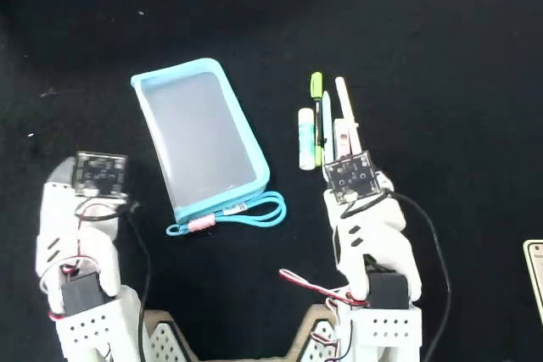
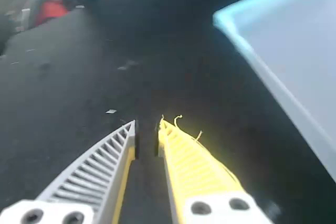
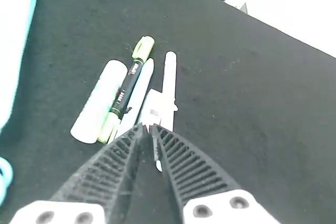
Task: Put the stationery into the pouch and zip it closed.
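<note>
Pouch (image 1: 199,137): flat on the table (image 1: 441,82), left of the pens (image 1: 321,125).
Pens: bunched side by side, touching.
Left claw (image 2: 147,129): nearly closed, empty, beside pouch.
Right claw (image 3: 148,128): nearly closed at the pens' near ends, nothing clearly held.
Handling: pens likely light, stiff, slick; grip one mid-barrel.

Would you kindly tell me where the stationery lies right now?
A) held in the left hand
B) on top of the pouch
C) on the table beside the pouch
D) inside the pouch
C: the stationery lies in a tight row on the bare table, apart from the pouch and just ahead of the right hand.
</note>
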